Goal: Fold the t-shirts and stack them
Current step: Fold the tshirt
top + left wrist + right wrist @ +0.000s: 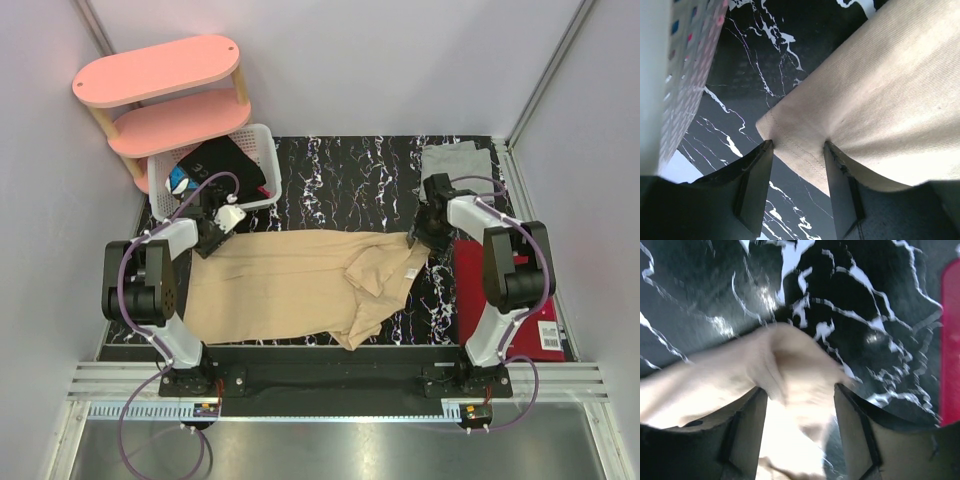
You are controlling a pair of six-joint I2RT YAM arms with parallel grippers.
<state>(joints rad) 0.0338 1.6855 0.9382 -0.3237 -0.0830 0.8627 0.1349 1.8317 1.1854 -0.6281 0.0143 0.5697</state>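
The white-and-black left arm rises from its base at the near edge of the black marble-patterned table. It folds at the elbow and reaches toward the far left corner, with its black two-finger left gripper tipped downward and the jaws standing apart, either side of a hem of the tan-beige t-shirt. The matching right arm stands near the right edge with its forearm stretched away and inward, and its right gripper also has its fingers parted, with a blurred bunch of the same cloth between them.
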